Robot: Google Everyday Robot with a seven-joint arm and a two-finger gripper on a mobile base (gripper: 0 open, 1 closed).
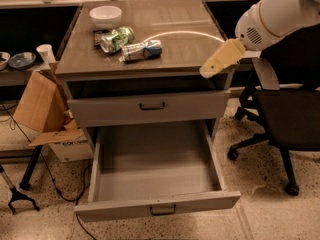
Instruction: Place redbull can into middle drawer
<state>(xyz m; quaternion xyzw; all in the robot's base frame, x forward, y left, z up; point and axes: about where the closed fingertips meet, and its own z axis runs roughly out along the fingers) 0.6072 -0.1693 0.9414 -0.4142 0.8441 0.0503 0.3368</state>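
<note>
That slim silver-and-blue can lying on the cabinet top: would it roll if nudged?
Probably it rolls: the slim can lies on its side on the smooth cabinet top. Its shiny metal looks slippery to pinch. The green can beside it might block rolling that way. The gripper hovers at the top's front right corner.

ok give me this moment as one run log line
gripper: by front right corner of cabinet top, apart from can | redbull can: on its side on cabinet top | middle drawer: open | status: can not yet grasped

White arm (280,11) from upper right, end effector (214,67) at right-centre, angled down-left
</note>
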